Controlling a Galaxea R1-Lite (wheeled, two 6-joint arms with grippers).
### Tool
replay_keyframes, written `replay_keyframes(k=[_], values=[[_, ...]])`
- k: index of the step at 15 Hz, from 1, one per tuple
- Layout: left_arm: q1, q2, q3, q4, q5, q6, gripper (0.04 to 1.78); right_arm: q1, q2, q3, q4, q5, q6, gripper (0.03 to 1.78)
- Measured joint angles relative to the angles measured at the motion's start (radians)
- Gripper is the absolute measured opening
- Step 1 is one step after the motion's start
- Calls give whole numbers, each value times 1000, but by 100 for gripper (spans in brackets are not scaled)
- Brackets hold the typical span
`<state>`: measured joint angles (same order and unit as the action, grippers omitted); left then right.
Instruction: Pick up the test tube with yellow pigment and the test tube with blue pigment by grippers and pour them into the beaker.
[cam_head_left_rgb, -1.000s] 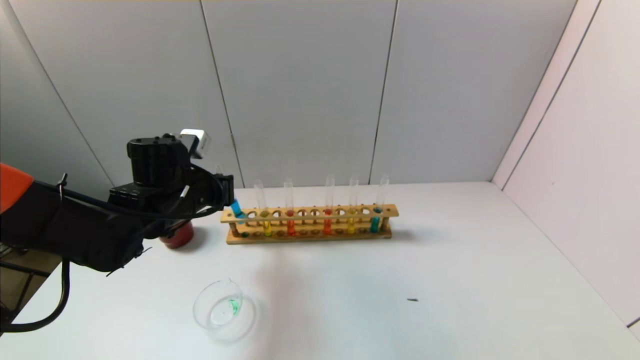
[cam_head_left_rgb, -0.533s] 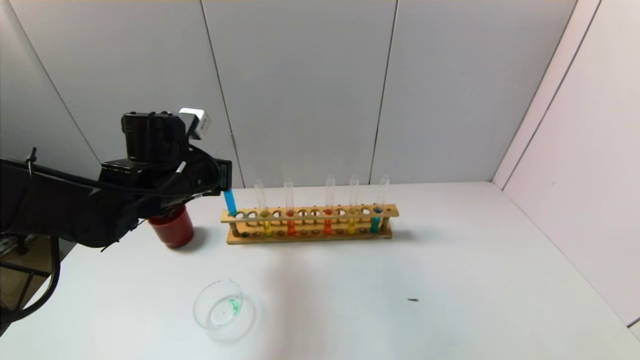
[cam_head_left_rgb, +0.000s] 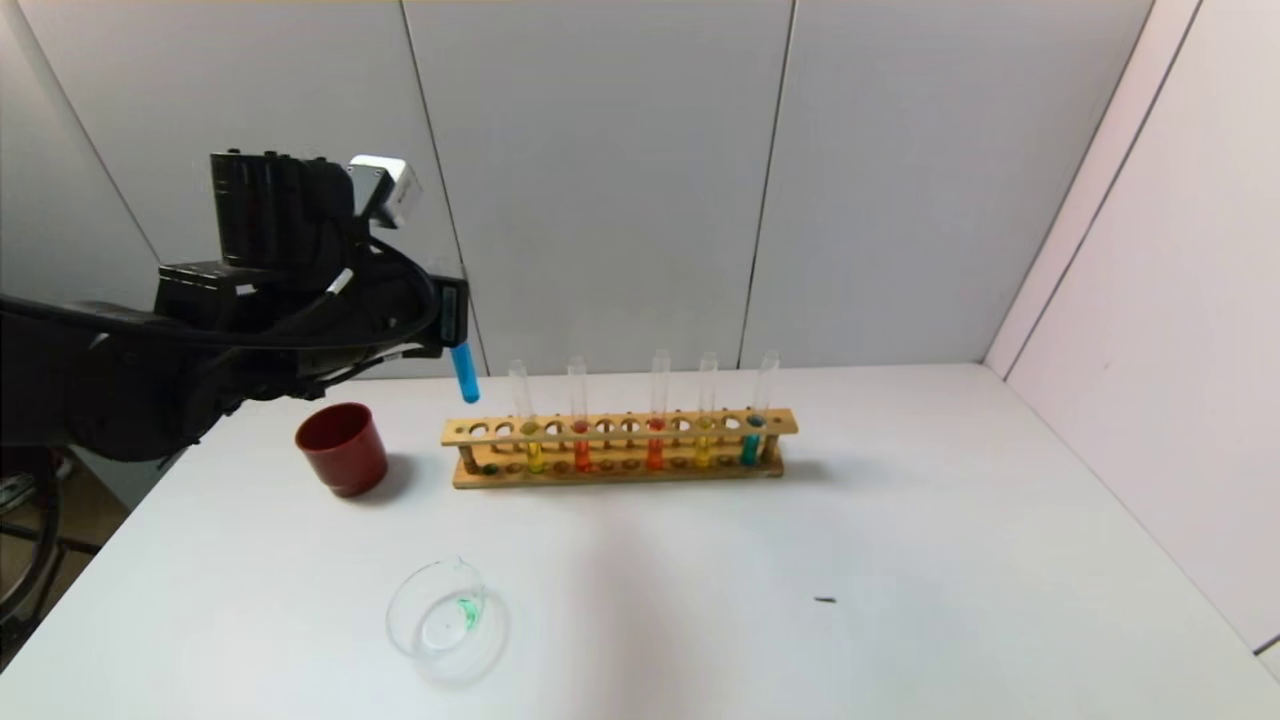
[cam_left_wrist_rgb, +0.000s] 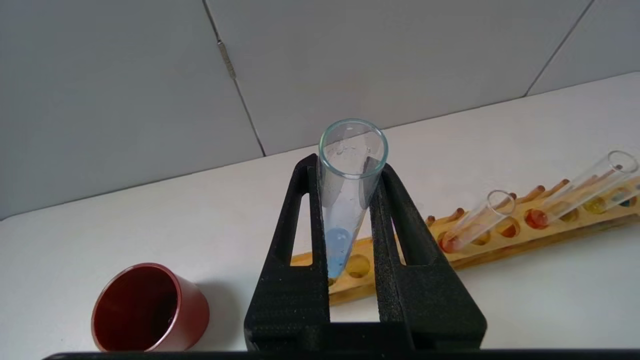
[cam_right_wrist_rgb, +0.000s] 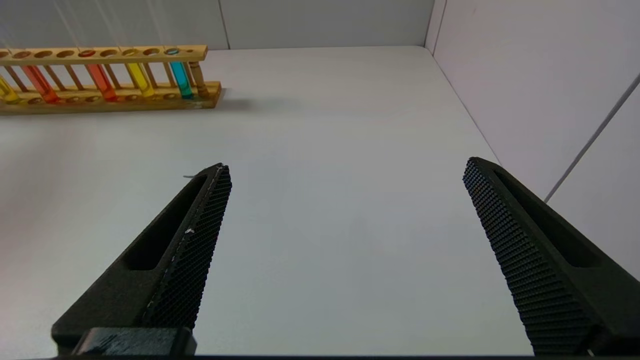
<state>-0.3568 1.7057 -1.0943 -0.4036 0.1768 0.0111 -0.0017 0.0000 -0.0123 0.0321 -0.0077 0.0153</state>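
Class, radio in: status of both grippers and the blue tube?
Left gripper shut on blue tube, above the rack. Right gripper open, idle. Beaker path unobstructed.

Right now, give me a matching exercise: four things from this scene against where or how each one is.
Things:
1. test tube with blue pigment
2. beaker
3. red cup
4. right tool

States:
a. open, over bare table
b. stands left of the wooden rack
c. clamped in the left tool, clear above the rack
d. near table edge, green trace inside

Pairs: 1-c, 2-d, 3-b, 4-a
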Motion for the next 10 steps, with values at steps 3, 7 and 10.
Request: replay_keyframes(k=[3,7,10], values=[[-13,-68,22,69,19,0,30,0,0,0,0,0,0,170],[-18,-199,89,191,29,0,30,0,0,0,0,0,0,170],[-19,-315,160,277,36,9,30,0,0,0,0,0,0,170]])
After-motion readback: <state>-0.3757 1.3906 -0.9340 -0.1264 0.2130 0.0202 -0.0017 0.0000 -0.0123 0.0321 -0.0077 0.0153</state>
